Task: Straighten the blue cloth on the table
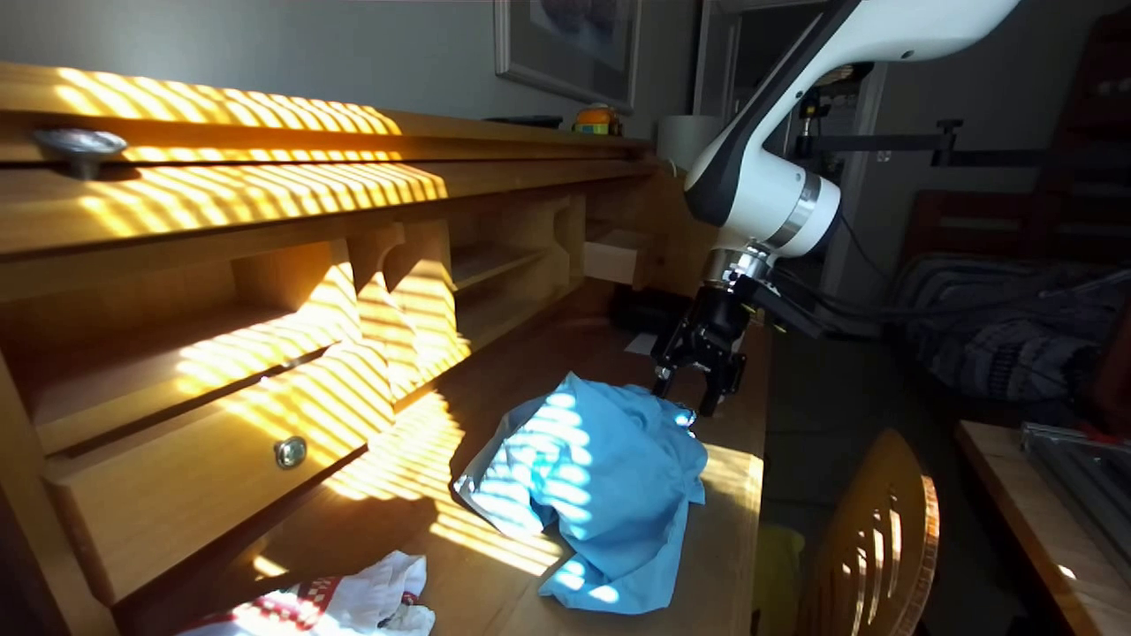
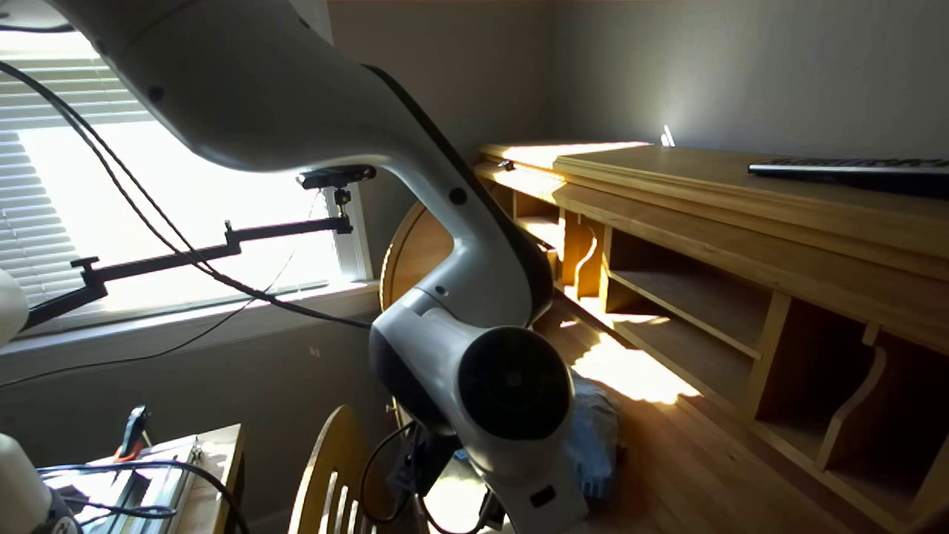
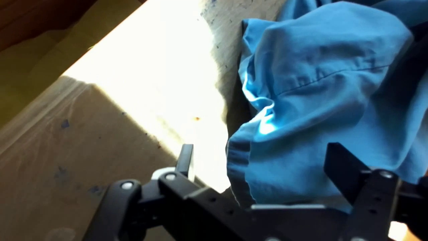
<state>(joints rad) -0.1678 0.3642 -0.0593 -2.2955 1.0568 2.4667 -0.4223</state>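
- The claw point(image 1: 686, 397) points down at a slant, its two fingers point(image 3: 341, 167) spread well apart.
- In the wrist view, one finger stands over a sunlit part of the table point(image 1: 729, 530), the other over the blue cloth point(image 1: 618, 459); whether a fingertip touches the fabric, I cannot tell.
- The blue cloth lies on the table in a rumpled heap near its front edge. Folds rise in the middle, and a stitched seam and a crumpled border show in the wrist view. Slatted sunlight stripes part of it.
- The white arm point(image 1: 769, 190) reaches in from above; in an exterior view it hides part of the cloth.
- A white-and-red cloth point(image 1: 327, 601) lies on the table, apart from the blue one, cut off by the frame.
- Behind stands a wooden shelf unit point(image 1: 504, 179) with compartments and a drawer point(image 1: 203, 442).
- A wooden chair point(image 1: 870, 495) stands just beside the table.
- Window blinds point(image 2: 37, 215) glow beyond the arm.
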